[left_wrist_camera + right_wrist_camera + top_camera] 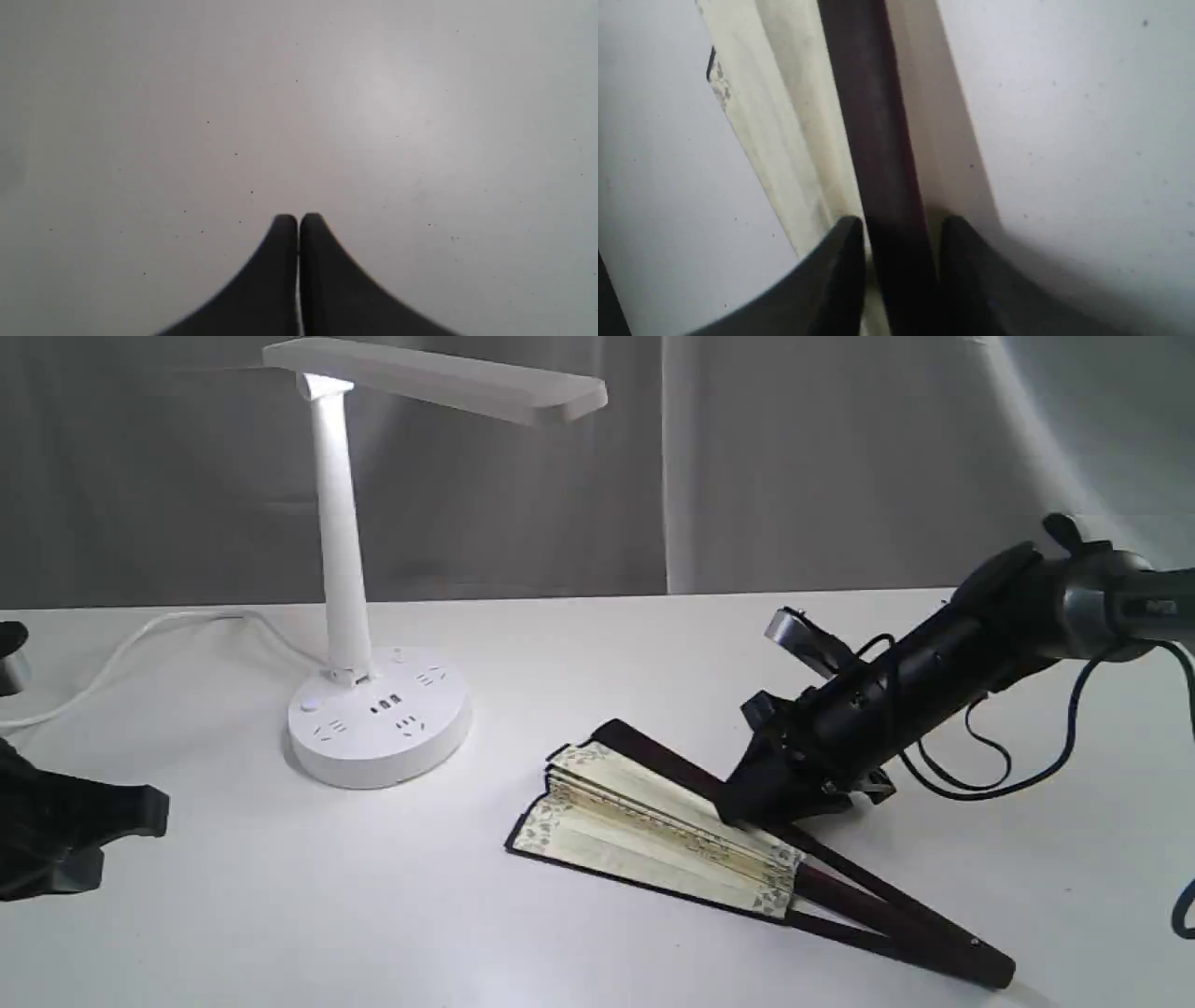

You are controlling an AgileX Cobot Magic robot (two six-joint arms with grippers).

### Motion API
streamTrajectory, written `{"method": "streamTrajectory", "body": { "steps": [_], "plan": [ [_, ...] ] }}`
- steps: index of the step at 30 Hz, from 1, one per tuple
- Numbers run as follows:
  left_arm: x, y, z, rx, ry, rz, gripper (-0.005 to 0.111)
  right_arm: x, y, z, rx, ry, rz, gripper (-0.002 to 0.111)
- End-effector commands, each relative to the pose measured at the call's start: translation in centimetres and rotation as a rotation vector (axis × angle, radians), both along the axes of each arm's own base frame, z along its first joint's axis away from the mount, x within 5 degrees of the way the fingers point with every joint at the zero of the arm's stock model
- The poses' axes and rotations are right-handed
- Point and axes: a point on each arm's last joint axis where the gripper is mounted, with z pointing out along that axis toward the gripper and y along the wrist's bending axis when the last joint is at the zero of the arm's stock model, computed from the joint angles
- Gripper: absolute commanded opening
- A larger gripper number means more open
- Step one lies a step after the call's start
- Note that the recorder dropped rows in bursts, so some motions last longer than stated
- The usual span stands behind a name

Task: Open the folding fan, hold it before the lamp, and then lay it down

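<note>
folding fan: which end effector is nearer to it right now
Right. The right end effector is down on the folding fan, its fingers either side of a dark guard. The left end effector sits shut over the table, well apart from it.

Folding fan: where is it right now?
Exterior view: the folding fan lies partly open on the table, right of the lamp base, with the right tool straddling its far guard.
</note>
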Motion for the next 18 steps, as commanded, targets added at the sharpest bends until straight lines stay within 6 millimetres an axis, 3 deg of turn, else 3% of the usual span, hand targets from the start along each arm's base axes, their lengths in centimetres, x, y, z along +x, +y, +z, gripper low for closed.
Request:
{"method": "streamTrajectory", "body": {
  "steps": [1,6,18],
  "plan": [
    [0.2,-0.2,0.2,-0.007,-0.010,0.000,0.000,0.1,0.0,-0.2,0.002,-0.011,-0.002,0.020],
    [0.3,-0.2,0.2,-0.007,-0.029,0.002,0.000,0.1,0.4,0.4,0.065,0.006,-0.018,0.000],
    [1.1,0.0,0.7,0.048,-0.129,-0.055,0.000,2.1,-1.0,4.2,0.344,-0.018,-0.268,0.000]
  ]
}}
